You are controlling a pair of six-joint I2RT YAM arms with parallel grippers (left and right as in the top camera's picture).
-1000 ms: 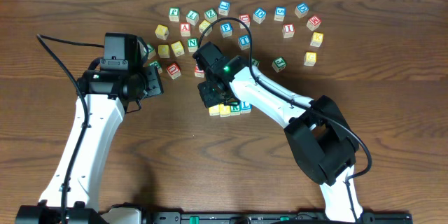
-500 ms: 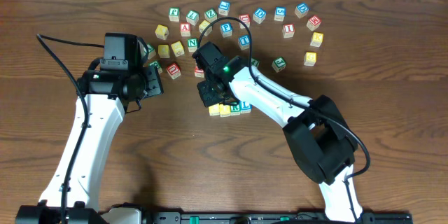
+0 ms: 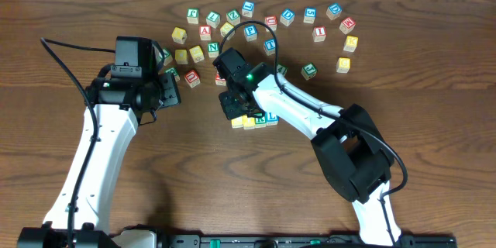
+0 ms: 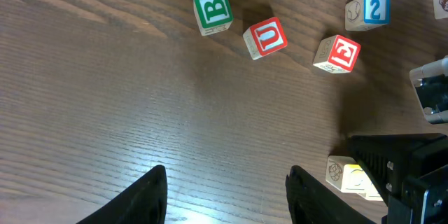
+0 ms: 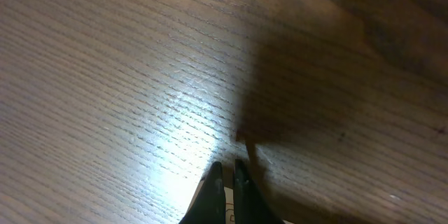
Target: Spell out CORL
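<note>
Though partly hidden from above, the right pincer (image 5: 225,178), tips together and empty, seems to hover at the left end of the CORL cubes (image 3: 256,120), a sideways row on the surface (image 4: 105,112); the left pincer (image 4: 227,192), spread empty, stands farther off.

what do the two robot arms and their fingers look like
The left arm and right arm have long white links joined by bulky black housings. A thin black cable loops off the left one, and a small green light glows near the right wrist. The left fingers are broad black pads; the right fingers are slim, dark and tapered.
</note>
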